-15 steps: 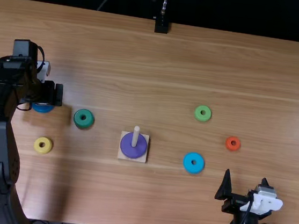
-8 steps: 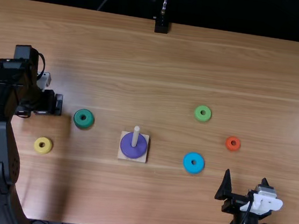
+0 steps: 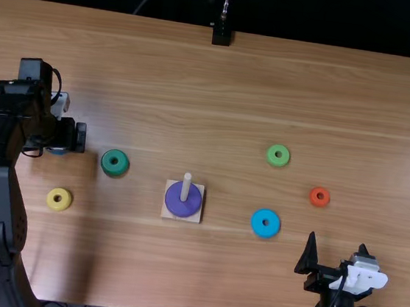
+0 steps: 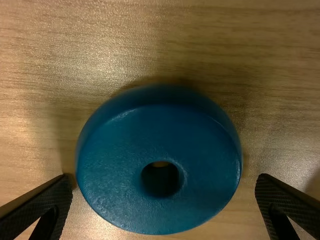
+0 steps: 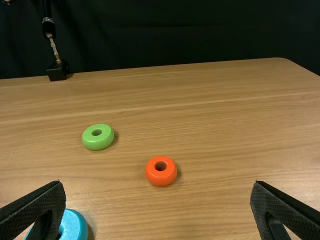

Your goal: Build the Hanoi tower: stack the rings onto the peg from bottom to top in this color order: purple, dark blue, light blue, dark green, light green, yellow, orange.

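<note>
Left gripper (image 3: 60, 141): I have my fingers (image 4: 45, 212) spread wide around the dark blue ring (image 4: 115, 175), one on either side.
Clearance: one finger sits just beside the ring's rim, and I have slightly more room at the other.
Right gripper (image 3: 336, 246): wide as well, nothing between the fingers, near the table's (image 3: 388, 108) near edge.
Peg (image 3: 186, 183): upright on its square base (image 3: 167, 213), the purple ring (image 3: 182, 206) around it.
My left side: the dark green ring (image 3: 105, 161) is near my left gripper, with a good gap on to the base; the yellow ring (image 3: 52, 198) lies closer to the near edge.
My right side: light blue ring (image 3: 258, 222), light green ring (image 3: 270, 156) and orange ring (image 3: 313, 200) lie apart, with room between them.
Far edge: a black stand (image 3: 221, 35) there, well apart from every ring.
</note>
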Controlling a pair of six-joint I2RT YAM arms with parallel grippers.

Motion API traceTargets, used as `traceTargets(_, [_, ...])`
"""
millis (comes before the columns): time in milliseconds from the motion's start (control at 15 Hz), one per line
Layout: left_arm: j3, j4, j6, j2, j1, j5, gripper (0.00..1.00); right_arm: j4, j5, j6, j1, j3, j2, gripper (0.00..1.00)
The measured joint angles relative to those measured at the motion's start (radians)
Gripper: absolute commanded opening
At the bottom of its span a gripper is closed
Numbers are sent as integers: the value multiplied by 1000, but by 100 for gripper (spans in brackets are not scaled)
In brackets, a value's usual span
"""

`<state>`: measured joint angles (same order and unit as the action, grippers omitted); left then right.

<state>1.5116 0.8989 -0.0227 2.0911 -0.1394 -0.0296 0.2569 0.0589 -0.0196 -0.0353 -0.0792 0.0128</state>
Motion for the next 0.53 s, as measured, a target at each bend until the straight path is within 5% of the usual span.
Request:
traceTargets(467, [0,-2,0,0,-5,-1,100,0,0,0,0,0,0,100])
traceTargets(533, [0,-3,0,0,-6,-1,90,0,0,0,0,0,0,100])
